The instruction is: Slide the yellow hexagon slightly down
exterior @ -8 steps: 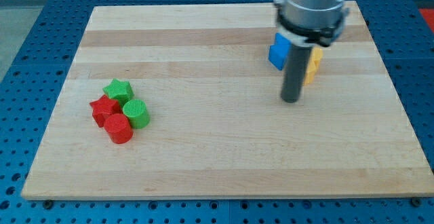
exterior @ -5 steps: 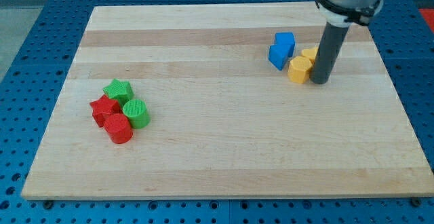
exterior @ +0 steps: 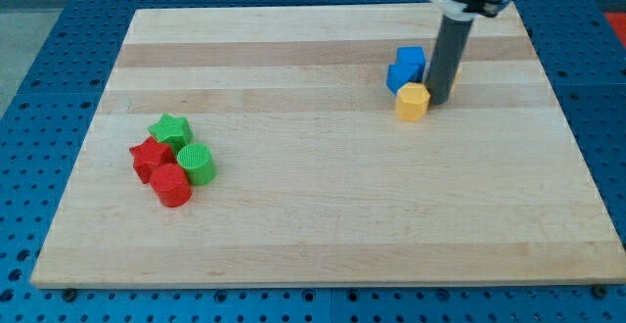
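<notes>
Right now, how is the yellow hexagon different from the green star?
The yellow hexagon is yellow with flat sides; the green star is green with points. The yellow hexagon sits at the view's right beside my tip and a blue block; the green star sits at the view's left among red and green blocks. Both rest on the wooden board.

My tip [exterior: 439,102] touching yellow hexagon [exterior: 413,100], blue blocks [exterior: 405,69] just above, wooden board [exterior: 323,206]

My tip [exterior: 439,101] touches the yellow hexagon's [exterior: 413,101] right; blue blocks [exterior: 405,69] just above it
</notes>
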You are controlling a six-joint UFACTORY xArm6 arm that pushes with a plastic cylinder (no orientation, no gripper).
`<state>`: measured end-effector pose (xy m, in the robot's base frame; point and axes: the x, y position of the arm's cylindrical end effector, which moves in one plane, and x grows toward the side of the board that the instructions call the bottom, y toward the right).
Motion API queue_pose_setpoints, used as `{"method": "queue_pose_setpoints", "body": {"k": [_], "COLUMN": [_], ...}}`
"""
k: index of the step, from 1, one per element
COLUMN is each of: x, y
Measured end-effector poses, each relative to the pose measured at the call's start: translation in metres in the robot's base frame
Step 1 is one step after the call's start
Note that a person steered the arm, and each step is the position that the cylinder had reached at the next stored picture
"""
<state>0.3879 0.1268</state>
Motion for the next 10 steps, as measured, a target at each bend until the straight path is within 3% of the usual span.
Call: {"method": "queue_pose_setpoints", "body": {"k": [2,3,10], "x": [0.0,0.0,0.032], "y": [-0.061,-0.03,-0.054]}}
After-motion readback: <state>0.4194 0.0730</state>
